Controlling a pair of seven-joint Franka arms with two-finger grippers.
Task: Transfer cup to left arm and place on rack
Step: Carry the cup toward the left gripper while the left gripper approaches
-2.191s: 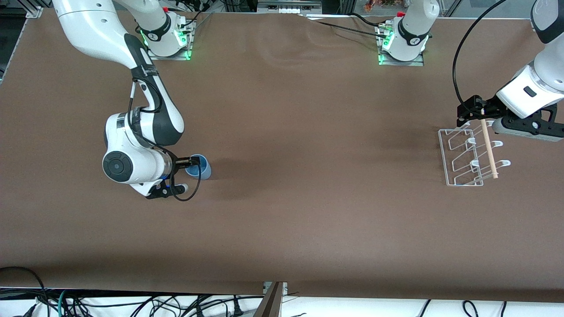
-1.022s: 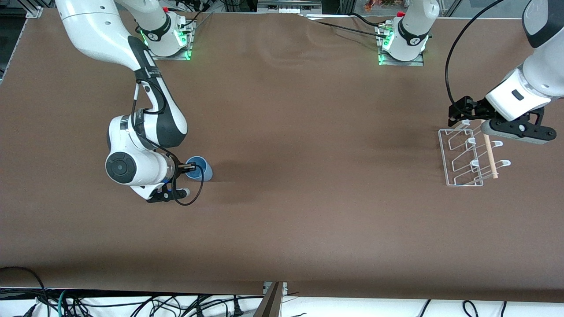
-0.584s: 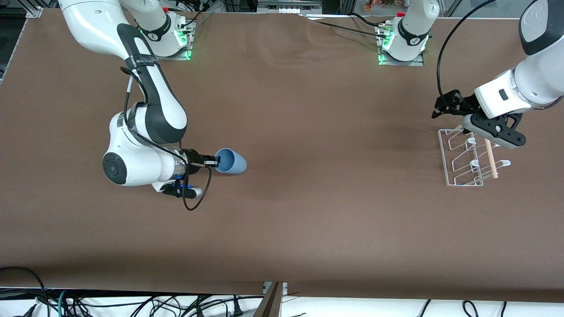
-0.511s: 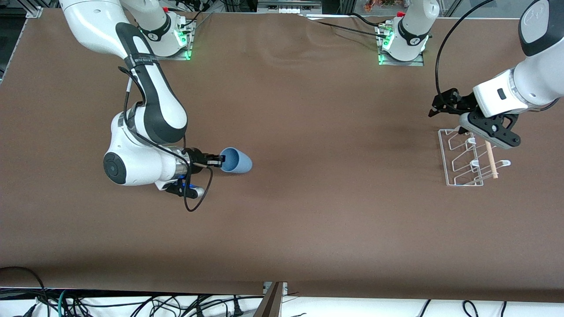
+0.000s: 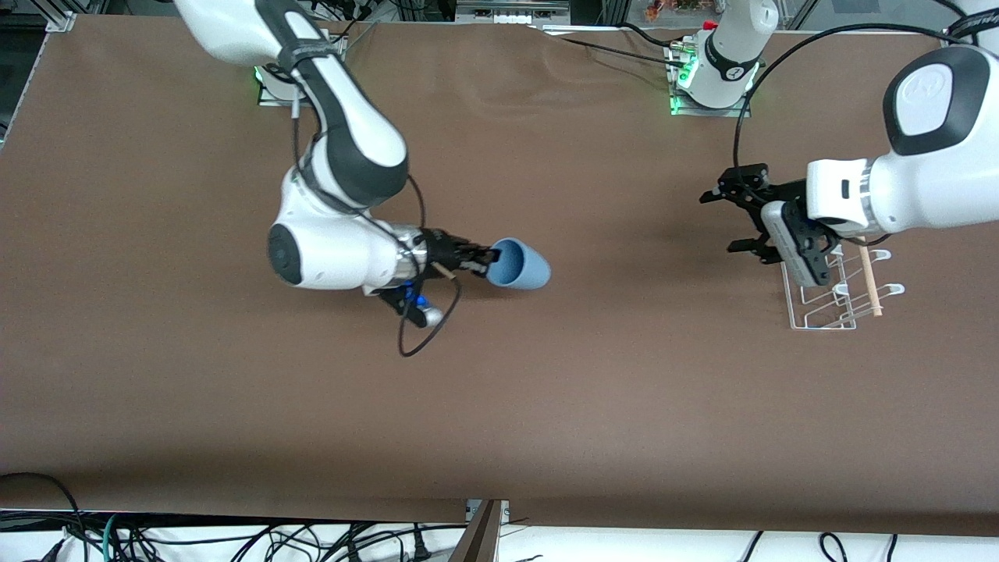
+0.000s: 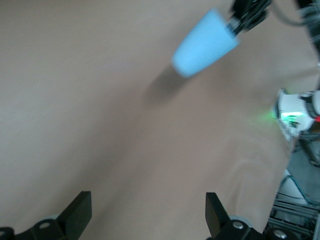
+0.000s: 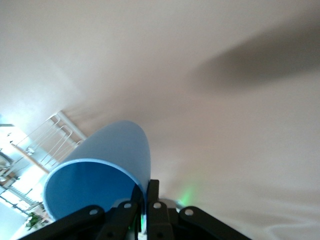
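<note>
1. Since the earlier frame, both of my arms have swung in toward the middle of the table (image 5: 156, 390): my right arm has carried the cup away from its own end, and my left arm has come off the rack to face it.

2. My right arm (image 5: 335, 250) reaches from its base at about 11 o'clock in the front view, forearm pointing toward 3 o'clock, wrist tilted halfway down above the tabletop.

3. My left arm (image 5: 913, 195) comes in from the 2 o'clock corner, wrist pointing toward 9 o'clock, straight back at the right arm.

4. Off my left wrist, at 4 o'clock from the table's centre, sits the rack (image 5: 819, 304), empty, its wooden dowel (image 5: 868, 281) lying across the loops.

5. The cup (image 5: 521, 265) hangs in the air over the middle of the table, tipped on its side. Its long axis runs 9-to-3: mouth toward my right hand, closed base toward my left.

6. My right gripper (image 5: 485, 257) is pinched tight on the cup's rim, one finger inside the mouth and one outside, as the right wrist view shows (image 7: 145, 200).

7. My left gripper (image 5: 730, 221) hovers over the table beside the rack, fingers spread wide and empty. The cup lies at 9 o'clock from it, well apart, base first. I judge the handover needs that gap closed along this same line so my left fingers straddle the cup's body.
</note>
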